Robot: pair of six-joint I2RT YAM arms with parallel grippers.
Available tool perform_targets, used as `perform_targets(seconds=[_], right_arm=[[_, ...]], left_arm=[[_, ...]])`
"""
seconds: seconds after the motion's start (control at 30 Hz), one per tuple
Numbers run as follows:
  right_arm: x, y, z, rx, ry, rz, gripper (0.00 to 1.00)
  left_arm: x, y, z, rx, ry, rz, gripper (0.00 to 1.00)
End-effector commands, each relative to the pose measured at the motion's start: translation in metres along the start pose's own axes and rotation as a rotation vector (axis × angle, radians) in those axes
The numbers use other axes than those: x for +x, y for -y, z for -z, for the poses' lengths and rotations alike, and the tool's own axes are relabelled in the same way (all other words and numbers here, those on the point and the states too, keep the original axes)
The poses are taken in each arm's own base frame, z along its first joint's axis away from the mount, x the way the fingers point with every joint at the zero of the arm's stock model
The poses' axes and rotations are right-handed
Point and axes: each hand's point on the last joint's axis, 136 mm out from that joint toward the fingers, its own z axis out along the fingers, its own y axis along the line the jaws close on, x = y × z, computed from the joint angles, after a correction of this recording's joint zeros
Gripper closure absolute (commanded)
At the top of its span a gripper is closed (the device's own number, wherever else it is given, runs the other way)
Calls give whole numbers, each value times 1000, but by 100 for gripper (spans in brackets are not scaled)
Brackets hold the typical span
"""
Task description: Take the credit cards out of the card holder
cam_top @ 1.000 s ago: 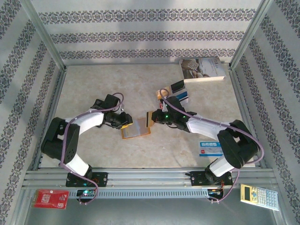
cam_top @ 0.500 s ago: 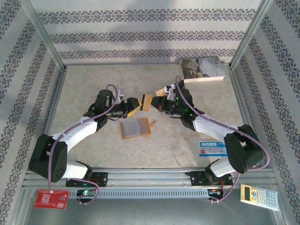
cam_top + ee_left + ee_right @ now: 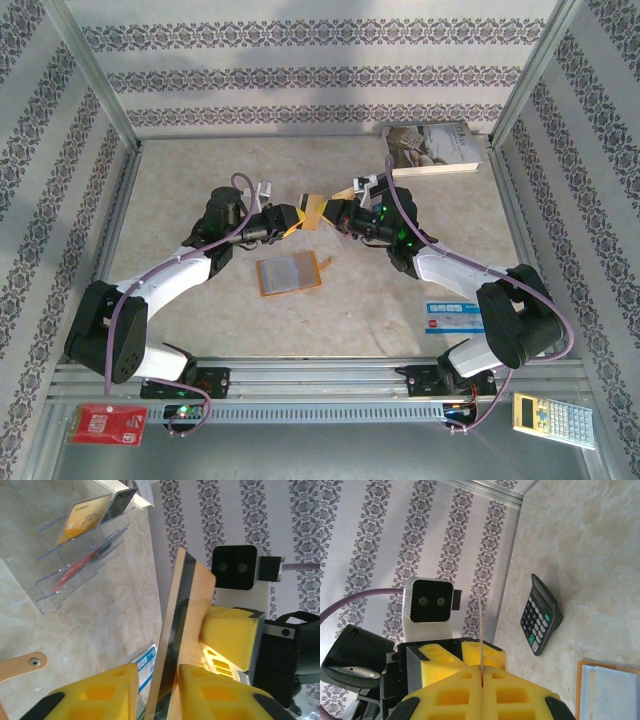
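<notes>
Top external shows me the holder (image 3: 290,273) lying open and flat on the surface (image 3: 200,180), near the middle, with its blue-grey inside facing up. Nothing is touching it. I cannot tell if any cards are left in its pockets.

Up in the air behind it, both arms meet with one tan card (image 3: 314,211) between them. The right jaws are pinched tight on one end. The left jaws stand nearly shut on the other end, one finger on each flat side, but they do not have hold of it yet.

So this card is out, and it looks like it is going from one arm to the other. A blue card (image 3: 450,317) sits in a clear plastic rack by the right arm, so I guess that one is out as well.

Left to do: put the tan card down, then check the holder for more.
</notes>
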Motion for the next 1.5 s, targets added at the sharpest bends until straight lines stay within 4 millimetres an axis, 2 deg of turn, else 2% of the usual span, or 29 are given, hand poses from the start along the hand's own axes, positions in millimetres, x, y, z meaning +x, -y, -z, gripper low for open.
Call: perform_targets(seconds=[0.0, 0.07, 0.13, 0.23, 0.33, 0.4, 0.57, 0.63, 0.8, 0.93, 1.17, 1.47], right_arm=[[-1, 2, 2, -23, -5, -4, 99], [-3, 6, 3, -12, 1, -9, 97], [-6, 13, 4, 8, 5, -15, 90], [-14, 27, 9, 65, 18, -18, 74], [-21, 47, 17, 171, 28, -5, 64], [-28, 60, 26, 255, 40, 13, 59], [-42, 94, 70, 571, 95, 149, 37], [-50, 105, 91, 660, 129, 167, 33], [-63, 118, 131, 769, 187, 208, 23], [-68, 120, 148, 795, 225, 227, 16], [-65, 124, 155, 787, 224, 214, 14], [-60, 125, 158, 781, 226, 193, 14]], left_arm=[[-6, 22, -4, 61, 2, -64, 84], [-7, 22, -4, 54, 5, -75, 93], [-9, 18, -5, 29, 8, -85, 100], [-11, 1, -6, -100, 8, -111, 100], [-14, -16, -8, -316, -14, -221, 100], [-19, -19, -12, -401, -34, -283, 100], [-31, -25, -41, -502, -95, -398, 100], [-33, -24, -55, -536, -132, -491, 100], [-41, -26, -89, -628, -246, -775, 100], [-50, -33, -111, -649, -317, -972, 100], [-66, -34, -135, -620, -416, -1223, 100], [-61, -49, -144, -604, -509, -1257, 100]])
